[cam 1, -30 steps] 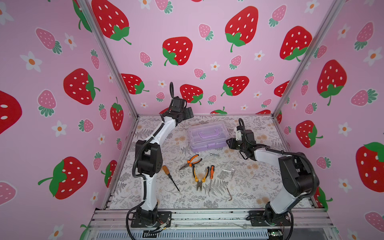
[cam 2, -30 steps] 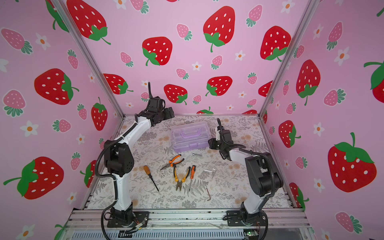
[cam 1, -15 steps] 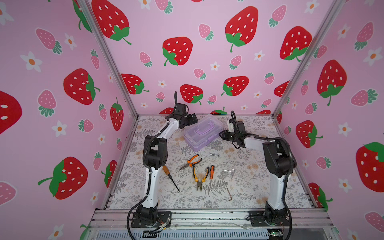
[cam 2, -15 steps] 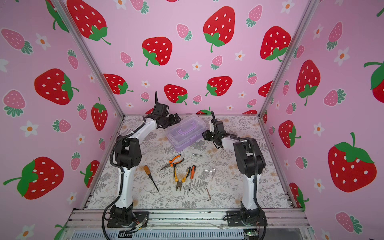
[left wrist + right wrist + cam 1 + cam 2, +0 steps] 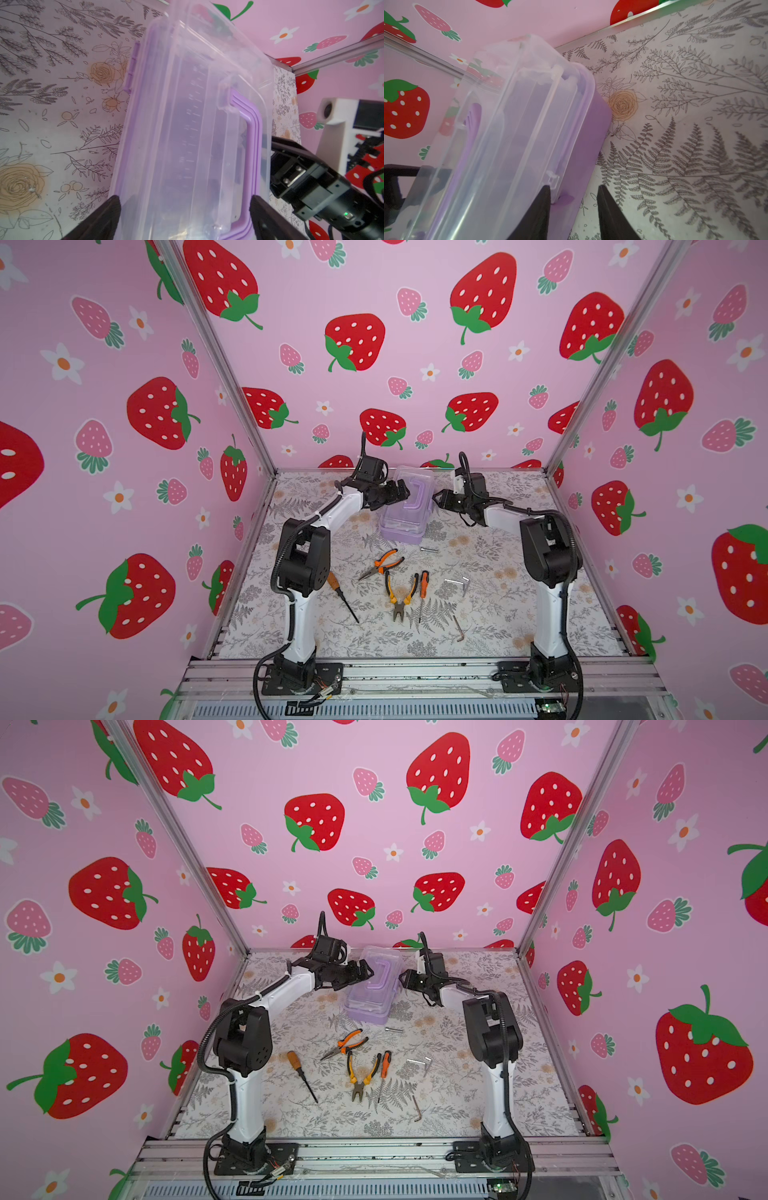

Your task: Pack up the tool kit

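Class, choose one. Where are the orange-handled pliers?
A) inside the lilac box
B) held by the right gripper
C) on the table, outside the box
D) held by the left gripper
C: both pairs of orange-handled pliers lie on the table, apart from the lilac box.

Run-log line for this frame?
lilac plastic box with clear lid: far end of table | left gripper: jaws wide astride box | right gripper: jaws apart at box edge | orange-handled needle-nose pliers: loose, unpacked
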You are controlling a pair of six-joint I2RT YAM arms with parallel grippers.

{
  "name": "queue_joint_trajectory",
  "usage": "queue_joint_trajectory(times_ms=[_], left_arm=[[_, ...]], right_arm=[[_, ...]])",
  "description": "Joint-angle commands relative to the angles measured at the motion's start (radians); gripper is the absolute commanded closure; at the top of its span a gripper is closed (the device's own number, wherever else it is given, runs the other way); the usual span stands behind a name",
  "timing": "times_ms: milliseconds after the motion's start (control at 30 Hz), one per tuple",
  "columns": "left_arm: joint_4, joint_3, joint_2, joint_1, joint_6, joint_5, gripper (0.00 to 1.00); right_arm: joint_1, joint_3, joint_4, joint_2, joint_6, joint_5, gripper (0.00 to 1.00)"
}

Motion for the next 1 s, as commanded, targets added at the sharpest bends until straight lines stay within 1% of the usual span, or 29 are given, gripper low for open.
queue_joint_trajectory(times_ms=[0,100,233,267,333,433,500,667,867,900,967], left_arm=[[-0.098,0.051,-0.005,-0.027,0.031,-0.056,0.01],[-0.193,0.107,0.027,-0.033,0.051,-0.135,0.01],[-0.271,0.179,0.059,-0.043,0.083,-0.229,0.01],[-0.278,0.194,0.064,-0.049,0.094,-0.248,0.01],[-0.306,0.232,0.08,-0.063,0.112,-0.294,0.01],[-0.349,0.294,0.104,-0.083,0.138,-0.366,0.01],[-0.359,0.315,0.117,-0.094,0.151,-0.395,0.01],[-0.372,0.343,0.147,-0.098,0.15,-0.411,0.01],[-0.368,0.332,0.155,-0.1,0.148,-0.415,0.0],[-0.366,0.331,0.155,-0.1,0.147,-0.41,0.01],[-0.366,0.333,0.155,-0.1,0.146,-0.391,0.06]], right_arm=[[0.007,0.031,-0.002,0.011,0.009,-0.04,0.58],[0.007,0.02,-0.007,0.0,0.001,-0.052,0.56],[0.005,-0.017,0.01,-0.019,0.001,-0.091,0.49],[0.004,-0.033,0.027,-0.022,0.012,-0.114,0.49],[0.0,-0.062,0.072,-0.027,0.044,-0.164,0.44],[-0.007,-0.108,0.139,-0.035,0.094,-0.219,0.42],[-0.011,-0.141,0.2,-0.04,0.133,-0.252,0.41],[-0.025,-0.222,0.393,-0.037,0.276,-0.343,0.39],[-0.038,-0.28,0.567,-0.019,0.392,-0.398,0.36],[-0.039,-0.284,0.594,-0.011,0.413,-0.411,0.35],[-0.039,-0.291,0.657,0.013,0.471,-0.437,0.34]])
